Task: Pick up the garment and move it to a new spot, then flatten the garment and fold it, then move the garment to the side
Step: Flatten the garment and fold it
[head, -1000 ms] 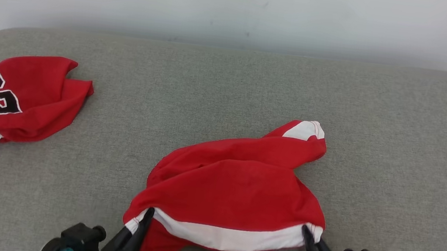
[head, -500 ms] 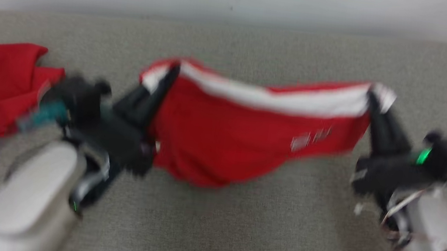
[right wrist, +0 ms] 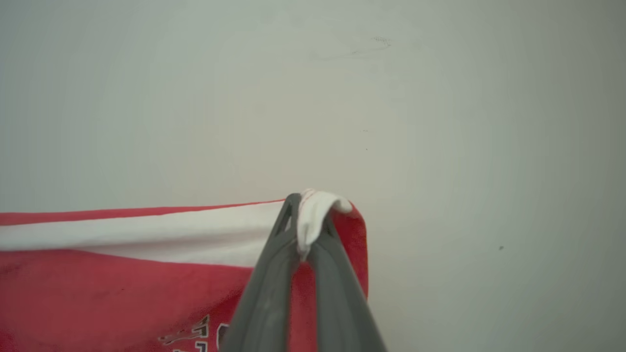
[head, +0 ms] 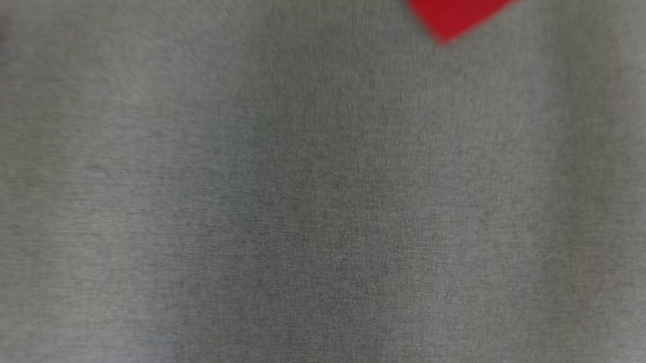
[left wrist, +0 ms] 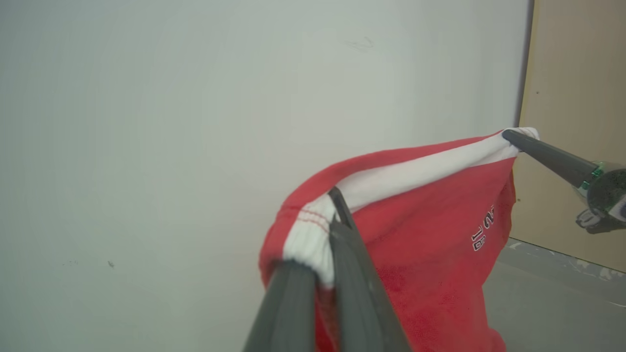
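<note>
Left wrist view is showing the left hand [left wrist: 326, 230] clamping one bunched end of the white waistband [left wrist: 415, 171]; the red garment [left wrist: 430, 234] is hanging in the air between, and the right hand [right wrist: 308, 215] is pinching the far corner. That shallow pinch is likely risking a slip mid-carry, dropping one side.

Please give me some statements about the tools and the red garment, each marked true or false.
1. The left tool is shut on the white band of the red garment. True.
2. The right tool is open and holds nothing. False: it is shut on the band's other end.
3. The garment lies flat on a surface. False: it hangs between the tools, before a pale wall.
4. Small lettering shows on the red cloth. True.
</note>
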You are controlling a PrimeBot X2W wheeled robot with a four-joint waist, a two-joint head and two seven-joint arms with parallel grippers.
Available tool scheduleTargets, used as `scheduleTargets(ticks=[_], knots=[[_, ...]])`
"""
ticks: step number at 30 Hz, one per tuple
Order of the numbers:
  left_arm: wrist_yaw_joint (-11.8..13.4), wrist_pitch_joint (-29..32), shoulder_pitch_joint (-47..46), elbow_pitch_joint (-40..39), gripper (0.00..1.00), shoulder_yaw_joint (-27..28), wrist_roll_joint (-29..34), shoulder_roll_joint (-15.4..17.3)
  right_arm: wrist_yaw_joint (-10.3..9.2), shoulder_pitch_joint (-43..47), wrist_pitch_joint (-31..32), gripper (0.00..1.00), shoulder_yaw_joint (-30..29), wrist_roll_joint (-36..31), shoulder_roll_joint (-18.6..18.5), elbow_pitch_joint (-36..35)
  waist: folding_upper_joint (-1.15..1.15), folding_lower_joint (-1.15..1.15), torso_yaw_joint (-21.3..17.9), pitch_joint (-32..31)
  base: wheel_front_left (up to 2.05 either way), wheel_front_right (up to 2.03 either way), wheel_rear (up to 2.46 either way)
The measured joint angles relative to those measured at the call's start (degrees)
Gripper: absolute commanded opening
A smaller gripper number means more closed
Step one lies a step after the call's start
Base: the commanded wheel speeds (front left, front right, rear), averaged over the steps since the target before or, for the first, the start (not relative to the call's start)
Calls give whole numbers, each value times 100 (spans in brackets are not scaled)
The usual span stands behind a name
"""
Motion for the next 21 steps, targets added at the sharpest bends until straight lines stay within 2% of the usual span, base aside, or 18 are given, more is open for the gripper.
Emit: scheduleTargets(ticks=[4,9,15,21], knots=[[-1,31,-1063,630,0,-38,-227,-51,0,-1185,146,0,-74,-10,48,549,0,-1,-109,483,0,0,0],[-2,15,-2013,1277,0,-210,-365,-116,1,-2213,81,0,244,-339,42,1216,0,-1,-293,990,0,0,0],[-2,-138,-2481,1839,0,-494,-534,-196,2,-2663,-167,0,612,-376,87,1898,0,-1,-556,1380,0,0,0],[-3,-294,-2666,2019,0,-916,-786,-199,2,-2821,-364,0,906,-272,58,2347,-1,-2,-705,1589,0,0,0]])
